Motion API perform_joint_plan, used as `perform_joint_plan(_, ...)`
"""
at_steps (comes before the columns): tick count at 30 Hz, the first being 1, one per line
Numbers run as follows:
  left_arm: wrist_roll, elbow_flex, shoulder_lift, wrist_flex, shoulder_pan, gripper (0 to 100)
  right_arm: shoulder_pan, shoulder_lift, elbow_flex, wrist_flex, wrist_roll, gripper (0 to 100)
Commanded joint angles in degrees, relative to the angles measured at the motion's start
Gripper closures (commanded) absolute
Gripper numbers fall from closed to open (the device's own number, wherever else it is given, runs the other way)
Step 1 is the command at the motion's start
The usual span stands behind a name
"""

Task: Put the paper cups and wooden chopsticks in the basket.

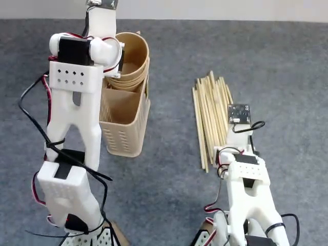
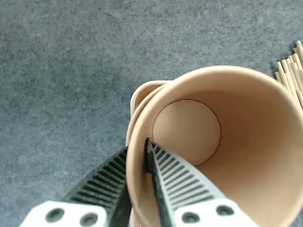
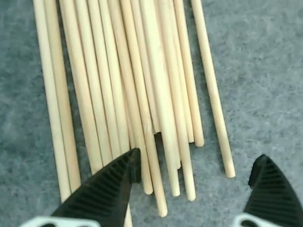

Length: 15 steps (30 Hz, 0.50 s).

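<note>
Paper cup [image 2: 189, 127], uppermost of a nested stack, is pinched at its rim by the left gripper [image 2: 137, 150]. One finger lies inside the wall and the other outside, both closed onto it. A second cup [image 2: 142, 94] shows its rim just beyond the outer finger. In the high view the stack [image 1: 134, 56] stands in the basket [image 1: 125, 136] (the compartment farther from the arm bases). The right gripper [image 3: 196, 163] hangs with jaws spread wide over the wooden chopsticks [image 3: 142, 94], whose near ends lie between the jaws. The sticks rest on grey carpet [image 1: 169, 195], well apart from the basket.
</note>
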Motion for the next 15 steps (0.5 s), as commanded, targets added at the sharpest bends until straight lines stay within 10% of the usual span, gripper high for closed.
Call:
perform_joint_plan(1,-0.18,-4.35,-2.24,0.00,-1.80,81,0.31,-1.89,-0.13,-0.66,-0.18,64.2)
perform_joint_plan(15,-3.87,-8.22,-17.19,0.00,-2.07,79,0.31,-1.80,-0.13,-0.66,-0.18,64.2)
